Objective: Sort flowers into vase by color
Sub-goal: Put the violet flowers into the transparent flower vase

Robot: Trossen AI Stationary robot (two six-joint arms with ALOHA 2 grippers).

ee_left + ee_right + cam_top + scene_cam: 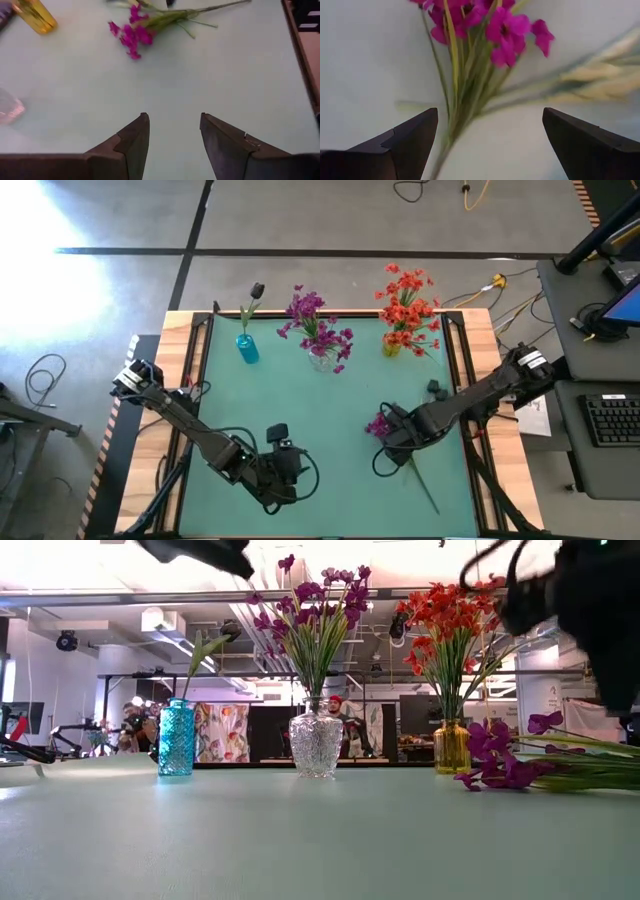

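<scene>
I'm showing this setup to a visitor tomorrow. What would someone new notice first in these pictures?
Probably the row of three vases at the table's far edge: a blue vase with one dark bud, a clear vase of magenta flowers, and a yellow vase of orange-red flowers. Next, the magenta flower lying loose on the green mat, with the right gripper open just above its stem. The left gripper waits open near the front edge.

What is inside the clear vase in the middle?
The clear vase holds magenta-purple flowers on green stems. Its patterned glass hides the stem ends, and whether there is water.
</scene>
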